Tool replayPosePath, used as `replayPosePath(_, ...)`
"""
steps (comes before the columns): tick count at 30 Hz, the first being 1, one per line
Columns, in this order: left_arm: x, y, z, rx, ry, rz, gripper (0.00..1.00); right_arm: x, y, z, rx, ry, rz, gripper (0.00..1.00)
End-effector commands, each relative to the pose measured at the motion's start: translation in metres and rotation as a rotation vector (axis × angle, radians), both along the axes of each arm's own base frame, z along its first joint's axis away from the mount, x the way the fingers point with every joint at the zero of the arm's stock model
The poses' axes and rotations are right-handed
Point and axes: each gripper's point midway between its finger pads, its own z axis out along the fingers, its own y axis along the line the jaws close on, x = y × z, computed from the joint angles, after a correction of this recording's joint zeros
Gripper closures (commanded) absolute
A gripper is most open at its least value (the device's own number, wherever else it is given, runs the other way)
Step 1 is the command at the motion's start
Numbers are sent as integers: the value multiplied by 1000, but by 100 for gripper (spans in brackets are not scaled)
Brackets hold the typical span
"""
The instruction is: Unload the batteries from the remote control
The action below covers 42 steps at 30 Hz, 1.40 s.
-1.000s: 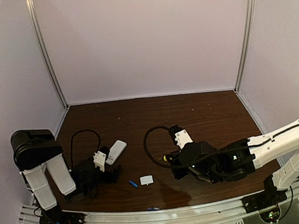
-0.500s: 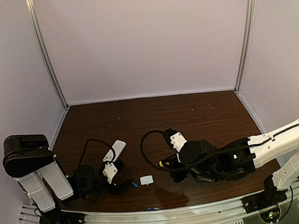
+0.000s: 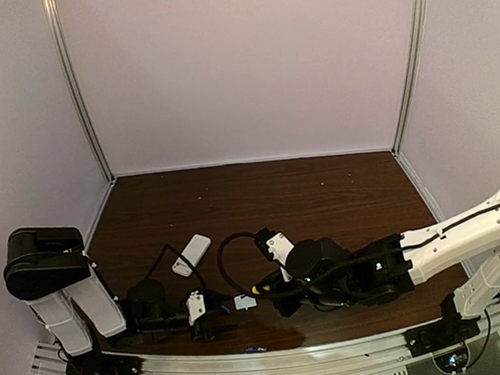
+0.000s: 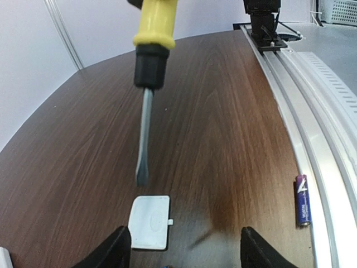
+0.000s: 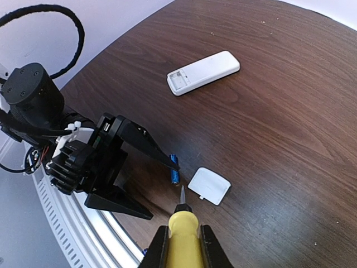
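Observation:
The white remote control (image 3: 192,254) (image 5: 203,72) lies flat on the table, apart from both grippers. One blue battery (image 5: 174,168) (image 3: 224,307) lies on the wood at the tip of one finger of my left gripper (image 5: 163,191) (image 3: 211,314) (image 4: 187,254), whose jaws stand open. Another battery (image 4: 302,199) (image 3: 255,350) rests by the front rail. My right gripper (image 5: 181,245) (image 3: 264,288) is shut on the yellow-handled screwdriver (image 5: 183,237) (image 4: 155,28), its blade tip hovering just near the first battery.
The white squarish cover piece (image 5: 209,185) (image 4: 149,221) (image 3: 245,301) lies right of the battery, just beyond my left fingers. The metal rail (image 4: 312,128) runs along the table's front edge. Purple walls enclose the brown table (image 3: 322,198).
My left gripper has swung away from the remote control toward the front, down to the battery, and its jaws have narrowed. The right gripper carried the screwdriver leftward toward the cover piece.

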Motion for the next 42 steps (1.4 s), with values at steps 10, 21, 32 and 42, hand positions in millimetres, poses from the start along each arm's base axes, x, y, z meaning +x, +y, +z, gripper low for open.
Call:
replayPosePath(10, -7, -20, 109, -407, -194, -62, 45, -14, 41, -6, 50, 56, 108, 100)
replayPosePath(21, -8, -22, 111, -416, -184, -64, 74, -17, 46, -13, 48, 72, 119, 100)
replayPosePath(32, -3, -21, 112, -420, -180, -34, 100, -15, 43, -12, 46, 64, 105, 100)
replayPosePath(42, 14, -14, 115, -427, -172, 80, 100, -1, 21, -1, 41, 23, 9, 60)
